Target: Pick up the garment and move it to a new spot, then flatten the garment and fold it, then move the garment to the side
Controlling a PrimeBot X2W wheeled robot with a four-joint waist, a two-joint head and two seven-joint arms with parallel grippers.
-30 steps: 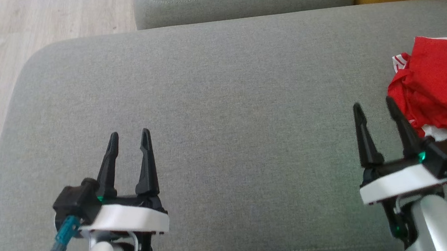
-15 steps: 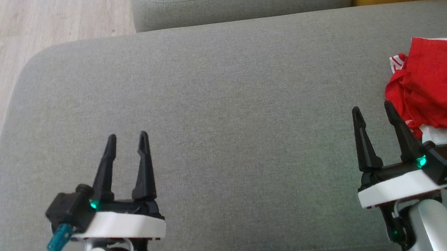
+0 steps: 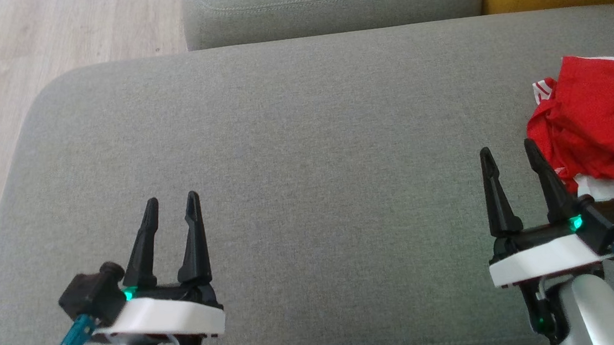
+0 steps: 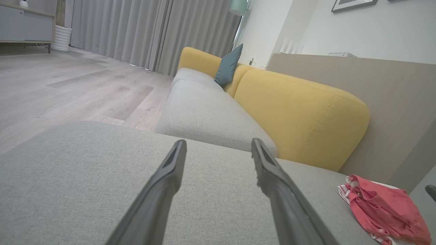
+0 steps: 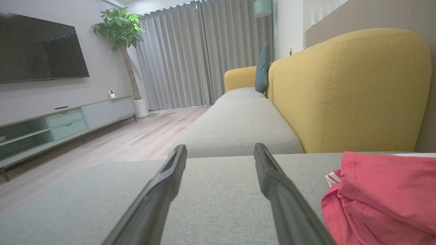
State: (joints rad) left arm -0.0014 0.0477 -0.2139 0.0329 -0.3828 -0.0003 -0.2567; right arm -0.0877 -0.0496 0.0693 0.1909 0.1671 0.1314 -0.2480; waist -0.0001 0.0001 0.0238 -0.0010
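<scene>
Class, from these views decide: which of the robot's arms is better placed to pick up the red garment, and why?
Right. The right hand is open, just beside the red garment at the right end of the grey cushion; the left hand, also open, is far across it.

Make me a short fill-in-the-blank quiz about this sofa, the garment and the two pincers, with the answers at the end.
1. The crumpled garment is mostly ____ in colour.
2. It lies on the robot's ____ side of the grey cushion.
3. The left pincer and right pincer both stand ____, holding nothing.
4. The sofa backrest is coloured ____.
Missing words: red; right; open; yellow.
</scene>
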